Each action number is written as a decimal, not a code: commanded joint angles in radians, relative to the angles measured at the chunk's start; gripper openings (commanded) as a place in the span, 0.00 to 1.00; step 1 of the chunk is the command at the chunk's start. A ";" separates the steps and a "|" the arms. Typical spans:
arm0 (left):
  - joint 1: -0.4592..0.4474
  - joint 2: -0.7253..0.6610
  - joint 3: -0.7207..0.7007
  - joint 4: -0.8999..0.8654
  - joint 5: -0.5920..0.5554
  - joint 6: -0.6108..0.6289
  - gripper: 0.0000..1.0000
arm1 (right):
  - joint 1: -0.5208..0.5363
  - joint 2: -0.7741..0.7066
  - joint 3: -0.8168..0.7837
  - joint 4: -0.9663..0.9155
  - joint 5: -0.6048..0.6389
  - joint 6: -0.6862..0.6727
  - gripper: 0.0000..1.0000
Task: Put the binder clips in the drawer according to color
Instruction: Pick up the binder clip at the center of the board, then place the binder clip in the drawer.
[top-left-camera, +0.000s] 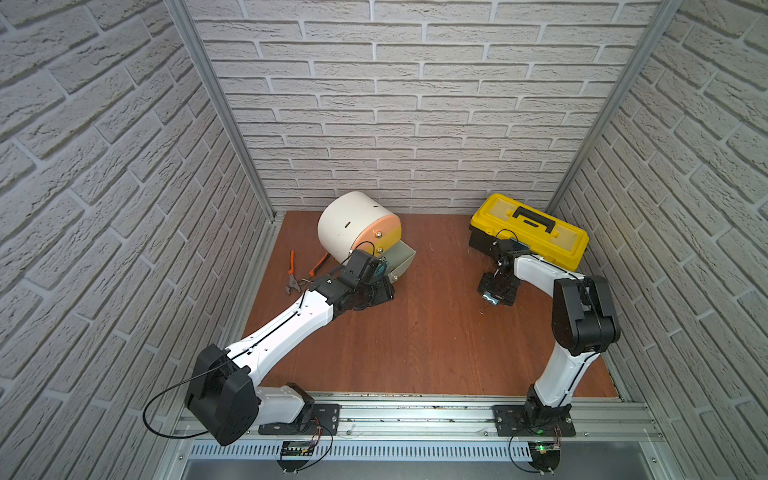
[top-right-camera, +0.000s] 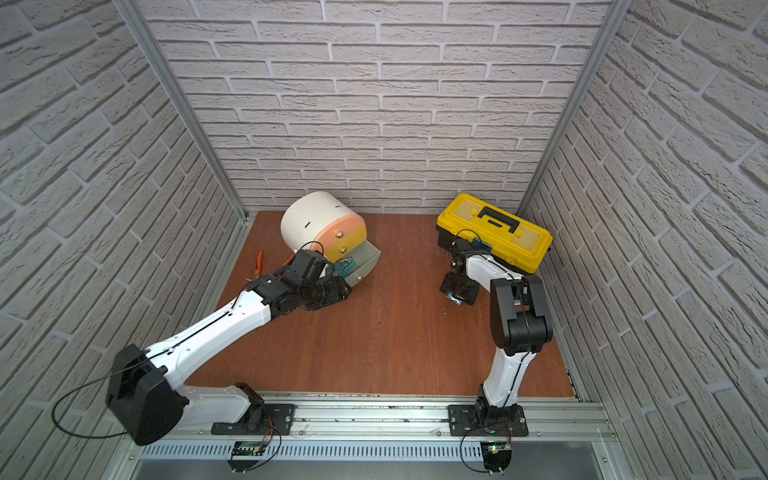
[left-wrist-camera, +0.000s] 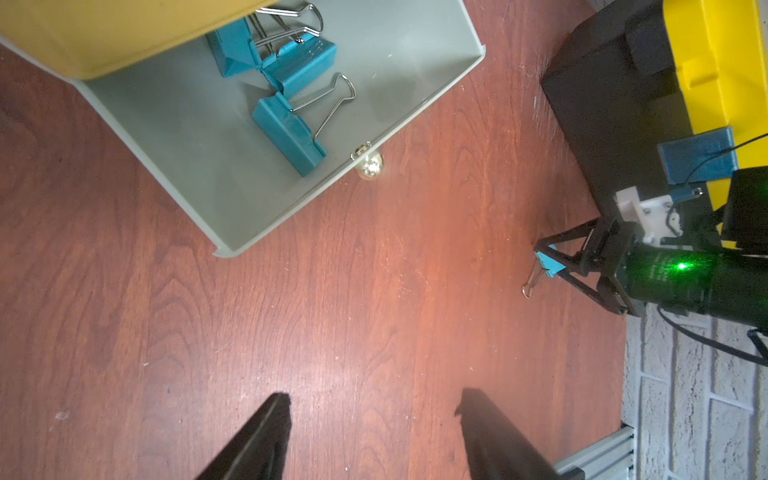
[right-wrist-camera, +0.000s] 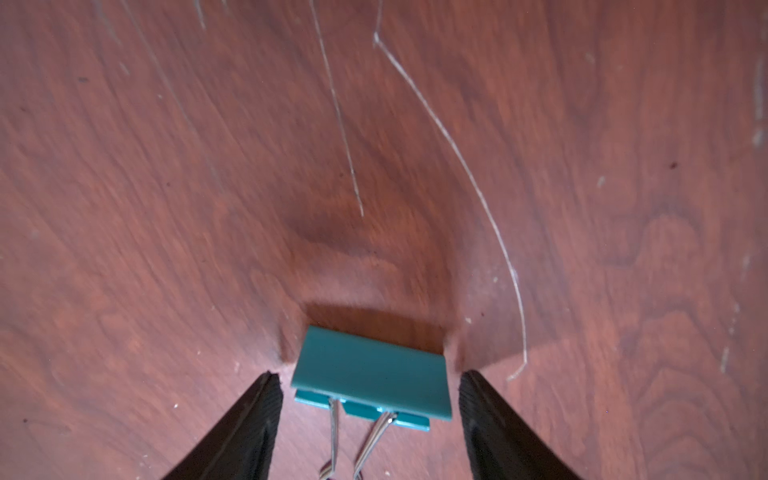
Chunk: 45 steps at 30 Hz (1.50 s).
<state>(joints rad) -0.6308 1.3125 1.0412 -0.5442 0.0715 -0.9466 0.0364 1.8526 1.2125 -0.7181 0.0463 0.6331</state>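
Both the left arm (top-left-camera: 291, 328) and the right arm (top-left-camera: 557, 374) have smooth white link shells joined by bulky black joint housings, with a thin black cable looping along each. The right gripper (right-wrist-camera: 370, 375) has black tapering fingers (right-wrist-camera: 253, 424) with finely ribbed inner faces, and a green dot (left-wrist-camera: 681, 266) glows on its black wrist.

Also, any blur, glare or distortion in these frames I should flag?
Right wrist view: wood grain a little soft; teal binder clip fairly sharp, hard shadow beside it. Left wrist view: warm glare patch on the table, green LED bloom on the right arm, brass knob blown out. Both top views: even light, wide-angle bowing of the brick walls.
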 joint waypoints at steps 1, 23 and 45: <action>-0.005 0.011 0.020 0.029 -0.011 0.000 0.69 | -0.004 0.019 0.034 0.006 0.024 0.008 0.69; 0.004 -0.012 0.022 0.016 -0.031 0.005 0.69 | 0.046 -0.079 0.065 0.009 -0.032 0.002 0.45; 0.142 -0.356 -0.193 -0.099 -0.085 -0.099 0.68 | 0.344 0.208 0.803 -0.070 -0.223 0.115 0.43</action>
<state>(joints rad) -0.4980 1.0004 0.8745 -0.6220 0.0090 -1.0183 0.3500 1.9991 1.9541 -0.7536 -0.1417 0.7189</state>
